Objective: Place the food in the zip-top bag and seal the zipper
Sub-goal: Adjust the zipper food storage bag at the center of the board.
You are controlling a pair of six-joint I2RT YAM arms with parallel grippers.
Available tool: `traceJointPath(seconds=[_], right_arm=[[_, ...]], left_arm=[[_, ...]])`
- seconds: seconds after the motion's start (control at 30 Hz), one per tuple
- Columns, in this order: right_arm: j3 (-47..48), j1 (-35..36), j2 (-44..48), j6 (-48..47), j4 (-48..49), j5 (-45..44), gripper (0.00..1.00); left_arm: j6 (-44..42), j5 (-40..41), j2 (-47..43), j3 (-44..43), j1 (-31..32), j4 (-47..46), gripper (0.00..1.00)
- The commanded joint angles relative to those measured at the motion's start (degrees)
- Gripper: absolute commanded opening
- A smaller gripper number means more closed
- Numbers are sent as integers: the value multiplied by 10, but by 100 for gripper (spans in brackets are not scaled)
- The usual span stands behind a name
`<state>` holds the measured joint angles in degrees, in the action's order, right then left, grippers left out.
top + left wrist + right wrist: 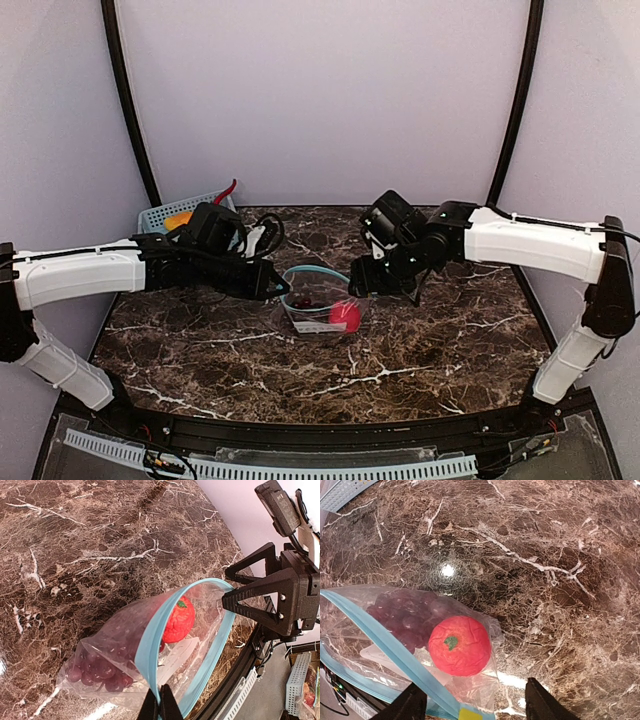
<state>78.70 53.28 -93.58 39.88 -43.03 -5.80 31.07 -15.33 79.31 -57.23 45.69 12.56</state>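
Observation:
The clear zip-top bag point(312, 300) lies mid-table with its mouth held open. My left gripper point(160, 702) is shut on the teal zipper point(150, 650) at the bag's near rim. Inside the bag lie a dark purple grape bunch point(97, 669) and a red round fruit point(178, 620). My right gripper point(475, 686) hovers open over the bag's corner, with the red fruit point(459, 645) and grapes point(402, 615) just beyond its fingers. The zipper strip point(390, 647) runs diagonally past its left finger. In the top view the left gripper point(283, 289) and right gripper point(362, 287) flank the bag.
A blue mesh basket point(160, 215) stands at the back left behind the left arm, with an orange-yellow item point(178, 219) and something red point(228, 190) in it. A yellow tab point(470, 714) marks the bag's corner. The dark marble table point(420, 350) ends at a black front rail.

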Motion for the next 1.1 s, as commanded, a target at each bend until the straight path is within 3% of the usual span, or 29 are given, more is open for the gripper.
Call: traceJointPath(seconds=[0.0, 0.2, 0.33, 0.5, 0.7, 0.8, 0.97, 1.07], right_arm=[[-24, -1, 0, 18, 32, 4, 56], [-4, -1, 5, 15, 37, 4, 15], [32, 12, 28, 10, 27, -3, 0], [50, 27, 45, 4, 24, -24, 0], [16, 22, 4, 13, 29, -19, 1], [10, 22, -8, 15, 29, -21, 10], [31, 22, -27, -16, 17, -23, 60], [53, 18, -55, -30, 2, -18, 79]], left_arm=[[-1, 7, -14, 3, 0, 10, 1], [-5, 14, -14, 0, 0, 15, 1], [-7, 16, -25, -23, 0, 29, 1], [-5, 31, -45, -25, 0, 17, 1], [7, 1, -1, -1, 0, -8, 1], [5, 5, 12, 6, -1, -16, 1], [-5, 6, 20, 7, 0, -18, 1], [-10, 2, 16, 11, 0, -22, 1]])
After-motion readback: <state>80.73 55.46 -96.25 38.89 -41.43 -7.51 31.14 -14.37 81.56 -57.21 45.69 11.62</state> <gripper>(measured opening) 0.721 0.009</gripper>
